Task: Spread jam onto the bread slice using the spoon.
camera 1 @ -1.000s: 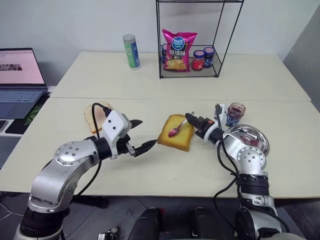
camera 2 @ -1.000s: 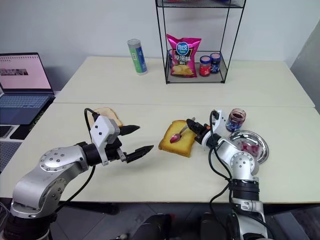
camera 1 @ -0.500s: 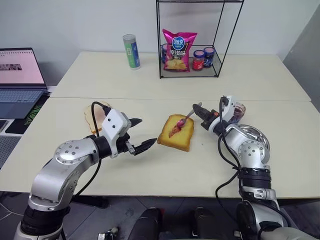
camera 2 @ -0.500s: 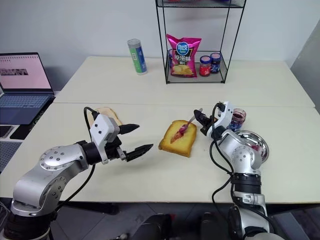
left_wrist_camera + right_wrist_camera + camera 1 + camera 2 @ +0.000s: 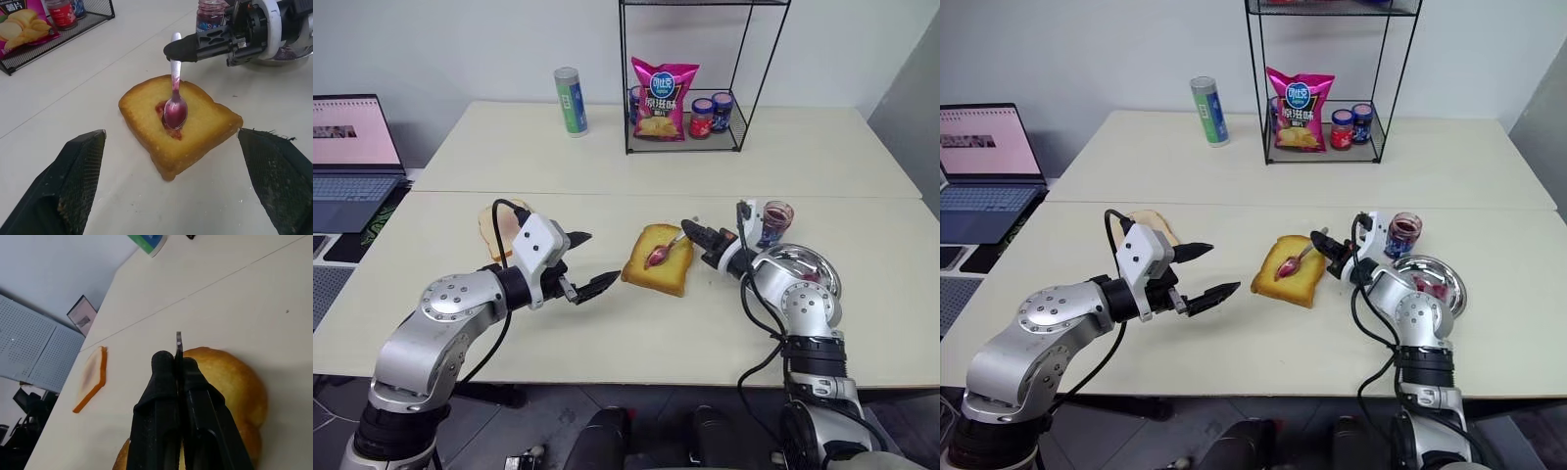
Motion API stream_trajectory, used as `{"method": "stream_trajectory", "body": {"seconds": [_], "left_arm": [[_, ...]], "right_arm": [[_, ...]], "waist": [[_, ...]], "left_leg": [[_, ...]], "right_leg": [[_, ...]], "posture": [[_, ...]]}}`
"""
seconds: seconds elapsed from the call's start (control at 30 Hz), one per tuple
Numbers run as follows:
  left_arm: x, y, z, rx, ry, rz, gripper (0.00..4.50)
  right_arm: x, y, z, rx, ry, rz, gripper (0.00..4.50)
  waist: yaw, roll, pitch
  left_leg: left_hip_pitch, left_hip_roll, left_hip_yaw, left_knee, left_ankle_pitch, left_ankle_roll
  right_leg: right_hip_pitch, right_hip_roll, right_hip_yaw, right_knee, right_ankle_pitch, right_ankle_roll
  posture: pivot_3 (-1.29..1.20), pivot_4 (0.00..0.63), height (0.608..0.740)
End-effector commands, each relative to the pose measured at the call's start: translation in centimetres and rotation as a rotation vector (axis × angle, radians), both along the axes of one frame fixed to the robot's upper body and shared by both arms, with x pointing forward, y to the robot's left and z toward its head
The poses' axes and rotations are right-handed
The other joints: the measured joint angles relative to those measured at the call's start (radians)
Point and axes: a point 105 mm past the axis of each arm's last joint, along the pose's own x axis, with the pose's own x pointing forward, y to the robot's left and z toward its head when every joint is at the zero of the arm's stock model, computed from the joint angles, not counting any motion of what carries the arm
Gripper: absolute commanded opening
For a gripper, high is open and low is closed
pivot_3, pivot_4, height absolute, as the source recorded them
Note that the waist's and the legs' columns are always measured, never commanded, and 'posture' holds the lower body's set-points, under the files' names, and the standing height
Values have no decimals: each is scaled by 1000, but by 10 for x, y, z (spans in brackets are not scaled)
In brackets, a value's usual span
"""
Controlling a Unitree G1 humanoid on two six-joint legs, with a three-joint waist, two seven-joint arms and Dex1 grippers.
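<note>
I had the bread slice [image 5: 658, 258] lying flat near the middle of the front surface [image 5: 607, 352], golden face up. The right gripper [image 5: 697, 234] sat just off its 3 o'clock edge with its jaws pressed together, pinching the spoon [image 5: 175, 100] by the thin handle. In the left wrist view the spoon ran down from those black fingers [image 5: 188, 50] to the slice, bowl resting on the centre of the face. The jam [image 5: 167, 117] showed as a small dark red smear around and under the bowl; the rest of the face was bare.

The left gripper [image 5: 587, 264] hung above the surface at abt 9 o'clock of the slice, near but apart from it, jaws spread wide and holding nothing.

At 9 o'clock of that gripper lay a paler slice [image 5: 502, 228] w/ a pinkish-brown smear. A round steel dish [image 5: 800, 270] sat at 3 o'clock of the right gripper, red stains inside, and an open jam jar [image 5: 773, 221] stood just beside it at 12 o'clock. Further back stood a black wire rack [image 5: 697, 98] w/ a pink snack bag [image 5: 662, 98] and two small jars [image 5: 711, 113], a green-blue can [image 5: 571, 101] at its 9 o'clock. A laptop [image 5: 350, 162] sat off the far left edge.
</note>
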Motion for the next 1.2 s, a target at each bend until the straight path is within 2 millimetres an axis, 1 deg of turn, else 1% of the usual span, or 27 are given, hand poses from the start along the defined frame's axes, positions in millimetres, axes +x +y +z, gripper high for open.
{"method": "stream_trajectory", "body": {"seconds": [0.03,0.13,0.27,0.33,0.43,0.47,0.5,0.6,0.67,0.77,0.83,0.93,1.07,1.2], "left_arm": [[-2,-2,9,15,-49,-12,4500],[-2,-2,9,14,-49,-10,4500],[-1,-1,9,15,-50,-8,4500],[-1,-1,9,16,-52,-7,4500],[-1,-1,10,16,-53,-6,4500],[-1,-1,10,16,-54,-6,4500],[-1,-1,10,15,-54,-6,4500],[-1,-2,10,14,-56,-8,4500],[-1,-2,11,13,-56,-8,4500],[-1,-1,10,16,-55,-5,4500],[-1,-1,10,17,-54,-4,4500],[-1,-1,11,18,-53,-4,4500],[0,-1,11,18,-54,-5,4500],[0,-1,11,18,-53,-9,4500]], "right_arm": [[12,-19,12,-19,-52,-80,15],[19,-24,17,-17,-68,-107,15],[23,-24,25,10,-80,-109,15],[23,-20,31,53,-83,-99,15],[16,-5,45,171,-92,-26,15],[13,-1,47,186,-96,-2,15],[11,2,46,187,-94,15,15],[6,13,36,179,-64,47,15],[5,16,30,169,-49,45,15],[7,13,17,95,-24,18,15],[8,10,13,73,-18,5,15],[12,-1,10,27,-31,-42,15],[20,-9,17,26,-62,-104,15],[26,-12,29,33,-109,-146,15]], "waist": [[0,0,0],[1,0,0],[0,0,0],[0,0,0],[0,0,0],[0,0,0],[0,0,0],[-1,0,0],[-2,0,0],[-2,0,0],[-2,0,0],[-2,0,0],[-2,0,0],[-2,0,0]], "left_leg": [[0,0,0,0,0,0],[0,0,0,0,0,0],[0,0,0,0,0,0],[0,0,0,0,0,0],[0,0,0,0,0,0],[0,0,0,0,0,0],[0,0,0,0,0,0],[0,0,0,0,0,0],[0,0,0,0,0,0],[0,0,0,0,0,0],[0,0,0,0,0,0],[0,0,0,0,0,0],[0,0,0,0,0,0],[0,0,0,0,0,0]], "right_leg": [[0,0,0,0,0,0],[0,0,0,0,0,0],[0,0,0,0,0,0],[0,0,0,0,0,0],[0,0,0,0,0,0],[0,0,0,0,0,0],[0,0,0,0,0,0],[0,0,0,0,0,0],[0,0,0,0,0,0],[0,0,0,0,0,0],[0,0,0,0,0,0],[0,0,0,0,0,0],[0,0,0,0,0,0],[0,0,0,0,0,0]], "posture": [[0,150,740],[0,150,740],[0,150,740],[0,150,740],[0,150,740],[0,150,740],[0,150,740],[0,150,740],[0,150,740],[0,150,740],[0,150,740],[0,150,740],[0,150,740],[0,150,740]]}}
